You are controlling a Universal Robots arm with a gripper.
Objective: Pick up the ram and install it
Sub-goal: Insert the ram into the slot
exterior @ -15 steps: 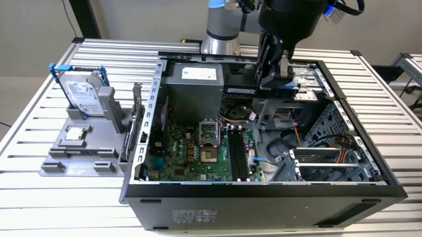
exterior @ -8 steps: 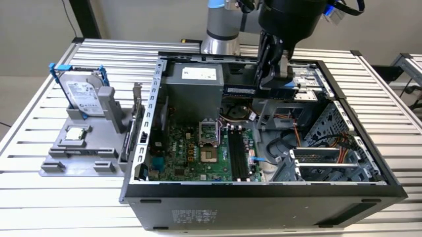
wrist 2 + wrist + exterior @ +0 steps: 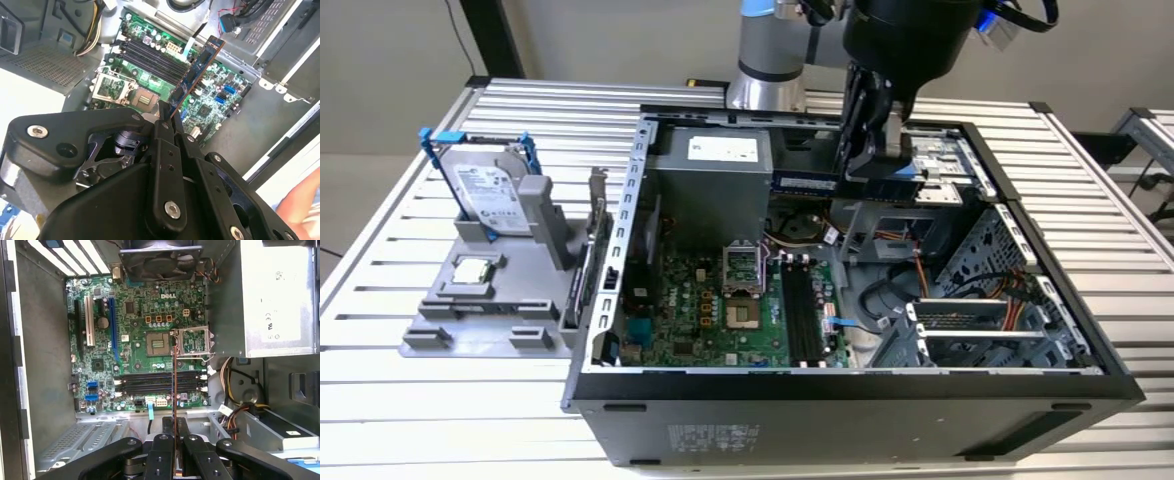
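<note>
- Blue-green board with dark chips: the ram (image 3: 197, 70) is pinched near the middle between my fingers (image 3: 162, 150). My gripper (image 3: 167, 112) is closed down to the stick's thickness and has hold of nothing else.
- Beyond my fingertips the stick reaches out in the air, touching nothing, above the motherboard (image 3: 135, 330) in the opened computer case (image 3: 854, 385).
- In the first wrist view it shows edge-on (image 3: 173, 375), a thin line crossing the black memory slots (image 3: 150, 382) beneath it.
- As I judge it, the pick-up is done and the ram is not yet seated.
- Seating it calls for turning its long edge parallel to one slot, directly over it, then pressing straight down.
</note>
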